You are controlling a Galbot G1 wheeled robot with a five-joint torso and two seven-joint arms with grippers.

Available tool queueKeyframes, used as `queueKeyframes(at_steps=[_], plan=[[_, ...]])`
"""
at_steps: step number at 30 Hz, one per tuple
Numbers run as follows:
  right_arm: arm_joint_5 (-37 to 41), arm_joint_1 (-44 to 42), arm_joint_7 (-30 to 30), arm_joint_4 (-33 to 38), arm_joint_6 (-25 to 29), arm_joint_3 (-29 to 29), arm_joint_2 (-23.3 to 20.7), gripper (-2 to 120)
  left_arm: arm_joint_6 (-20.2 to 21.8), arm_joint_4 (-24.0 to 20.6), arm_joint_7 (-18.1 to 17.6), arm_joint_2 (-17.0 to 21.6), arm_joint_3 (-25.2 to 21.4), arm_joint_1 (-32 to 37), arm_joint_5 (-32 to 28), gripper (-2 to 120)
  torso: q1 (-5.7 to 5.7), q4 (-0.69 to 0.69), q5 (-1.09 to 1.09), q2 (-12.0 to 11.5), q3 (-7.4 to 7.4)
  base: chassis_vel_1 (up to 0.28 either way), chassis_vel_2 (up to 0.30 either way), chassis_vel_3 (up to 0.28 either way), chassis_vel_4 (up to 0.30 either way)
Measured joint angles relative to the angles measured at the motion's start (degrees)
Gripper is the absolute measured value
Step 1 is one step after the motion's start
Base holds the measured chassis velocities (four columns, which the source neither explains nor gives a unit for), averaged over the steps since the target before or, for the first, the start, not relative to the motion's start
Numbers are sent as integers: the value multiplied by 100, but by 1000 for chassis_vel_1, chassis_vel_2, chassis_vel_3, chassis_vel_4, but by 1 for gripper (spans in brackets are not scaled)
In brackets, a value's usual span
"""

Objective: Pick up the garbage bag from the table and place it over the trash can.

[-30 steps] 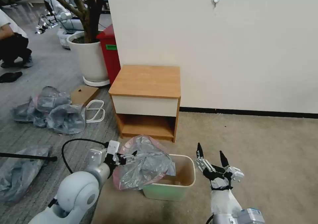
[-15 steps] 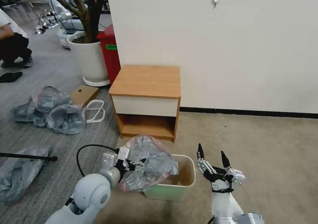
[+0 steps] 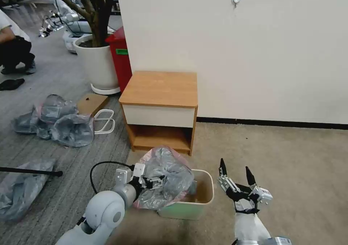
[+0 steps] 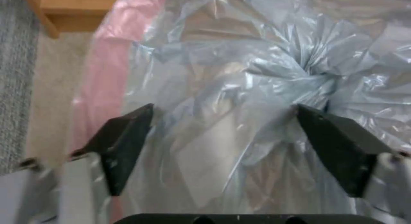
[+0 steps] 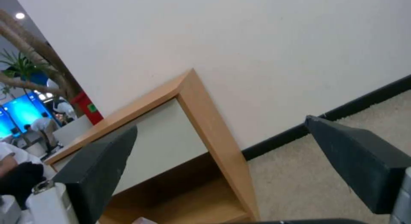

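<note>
Left claw, fingers spread, is reaching from eight o'clock into the garbage bag draping over the trash can; right claw is hovering spread at three o'clock.

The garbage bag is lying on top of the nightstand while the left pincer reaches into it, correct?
Not quite. The head view shows the garbage bag draped over the left side of the trash can on the floor, not on the nightstand. The left pincer does reach into it.

I could read no text anywhere (the green label on the red bin stayed illegible).
</note>
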Motion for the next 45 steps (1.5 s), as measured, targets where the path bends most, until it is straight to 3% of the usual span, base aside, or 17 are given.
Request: queueKeyframes(at_steps=[8,16,20,26,32,34,35,36,38,39,41,44,45], plan=[[-63,-98,-8,-62,139,-34,5,100,-6,301,39,-200,-108,12,-124,68,0,0,-1,0,0,0,0,0,0],[-137,-180,-19,-63,225,-48,-2,100,-28,406,93,-444,-48,38,-99,41,0,1,2,1,0,0,0,0,0],[-180,-201,-21,-69,260,-49,-3,100,-25,407,90,-515,-36,45,-33,21,0,0,0,1,-1,0,0,0,0],[-200,-204,-22,-76,268,-80,-11,100,-17,366,68,-609,-132,157,117,4,0,0,0,1,-1,0,0,0,0],[-227,-174,-23,-80,256,-127,-30,100,-26,299,7,-660,-192,232,196,4,0,-1,-4,0,0,0,0,0,0],[-230,-130,-23,-53,192,-183,-36,100,-290,234,-4,-669,-198,319,383,4,0,-2,-2,0,0,0,0,0,0],[-229,-92,-38,5,120,-221,-41,100,-644,188,-5,-673,-199,393,588,4,0,-2,-1,0,1,0,0,0,0],[-229,-92,-38,5,120,-221,-41,100,-644,188,-5,-673,-199,393,588,4,0,-2,-1,0,1,0,0,0,0],[-197,29,-154,154,-168,-422,-97,100,-1590,170,-4,-681,-166,579,1134,4,0,-1,0,0,0,0,0,0,0],[-168,92,-258,239,-493,-566,-154,100,-2031,170,19,-698,-179,665,1305,4,0,0,1,0,0,0,0,0,0],[-123,134,-375,298,-809,-658,-200,100,-2205,162,37,-712,-191,718,1357,4,0,0,1,0,0,0,0,0,0],[269,513,-692,488,-2365,-1010,-455,100,-2837,58,210,-780,-238,900,1450,4,0,0,0,0,0,0,0,0,0],[269,513,-692,488,-2365,-1010,-455,100,-2837,58,210,-780,-238,900,1450,4,0,0,0,0,0,0,0,0,0]])
